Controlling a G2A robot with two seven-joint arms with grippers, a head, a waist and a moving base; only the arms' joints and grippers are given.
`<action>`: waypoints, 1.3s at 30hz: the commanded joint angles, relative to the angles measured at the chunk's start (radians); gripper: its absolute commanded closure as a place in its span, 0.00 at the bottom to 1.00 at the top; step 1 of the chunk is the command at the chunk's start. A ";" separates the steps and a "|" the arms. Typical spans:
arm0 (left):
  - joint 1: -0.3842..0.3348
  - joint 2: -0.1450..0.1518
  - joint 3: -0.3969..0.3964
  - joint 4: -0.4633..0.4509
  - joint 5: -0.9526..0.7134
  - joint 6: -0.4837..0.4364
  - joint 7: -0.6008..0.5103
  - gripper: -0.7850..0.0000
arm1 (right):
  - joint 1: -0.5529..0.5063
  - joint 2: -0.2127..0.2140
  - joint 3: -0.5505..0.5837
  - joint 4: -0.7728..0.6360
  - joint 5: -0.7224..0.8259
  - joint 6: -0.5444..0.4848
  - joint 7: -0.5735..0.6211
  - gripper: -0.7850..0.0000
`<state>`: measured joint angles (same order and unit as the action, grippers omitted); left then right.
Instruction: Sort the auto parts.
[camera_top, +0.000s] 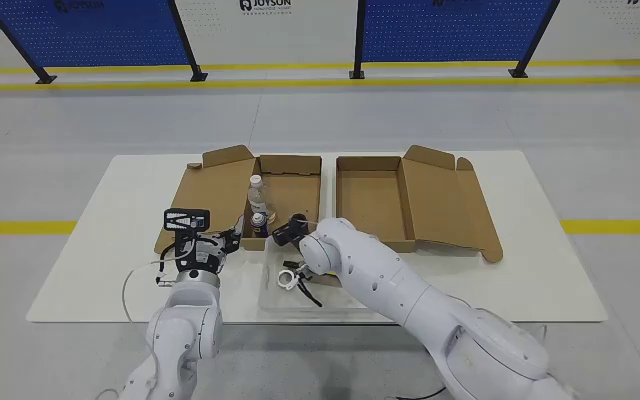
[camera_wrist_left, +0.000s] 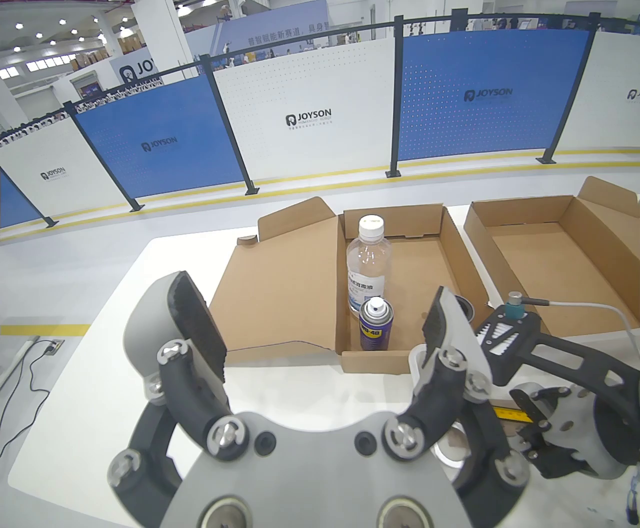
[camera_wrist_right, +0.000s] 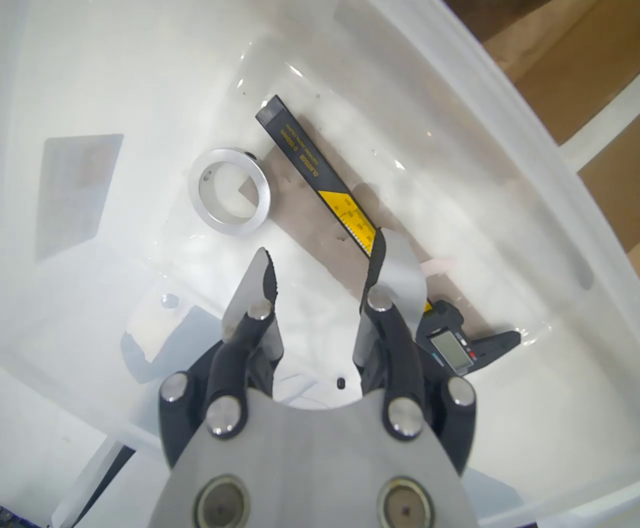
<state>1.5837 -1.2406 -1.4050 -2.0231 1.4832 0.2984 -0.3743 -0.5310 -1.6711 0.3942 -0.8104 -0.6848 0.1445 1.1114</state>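
Parts: we log a caliper (camera_wrist_right: 300, 150) and a ring (camera_wrist_right: 232, 227) lying in a clear tray (camera_wrist_right: 500, 150) at the front middle of the bench (camera_top: 120, 260).

- The caliper has a black beam with a yellow scale and a black head with a small grey display. It lies flat and slantwise on the tray floor.
- The ring is plain bright metal and also lies flat. It is just beside the beam's far end and apart from it.

Boxes: two open cardboard boxes stand side by side behind the tray.

- The left box (camera_wrist_left: 390, 222) holds a clear bottle (camera_wrist_left: 368, 270) with a white cap. A blue can (camera_wrist_left: 376, 325) stands just in front of the bottle. Both are upright against the box's left wall.
- We see bare cardboard on the floor of the right box (camera_wrist_left: 530, 250).

Right hand (camera_wrist_right: 320, 250): we find it down inside the tray, with its fingers about half open and nothing between them.

- One finger (camera_wrist_right: 380, 260) overlaps the yellow scale in the wrist view. We cannot tell whether it touches the caliper.
- The other finger stands over bare tray floor, near the ring.

Left hand (camera_wrist_left: 320, 320): it hangs over the bench in front of the left box. Its fingers are spread wide, and it holds and touches nothing.
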 joint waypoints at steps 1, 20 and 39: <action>0.000 0.000 0.000 0.000 0.000 0.000 0.000 0.00 | 0.002 -0.010 -0.001 0.015 0.001 -0.003 -0.007 0.56; 0.000 0.000 0.000 0.000 0.000 0.000 0.000 0.00 | 0.023 -0.104 -0.013 0.182 0.006 -0.068 -0.062 0.64; 0.000 0.000 0.000 0.000 0.000 0.000 0.000 0.00 | 0.052 -0.182 -0.002 0.313 0.006 -0.112 -0.112 0.64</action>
<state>1.5837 -1.2406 -1.4050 -2.0231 1.4832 0.2984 -0.3743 -0.4795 -1.8511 0.3911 -0.5027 -0.6795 0.0343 1.0007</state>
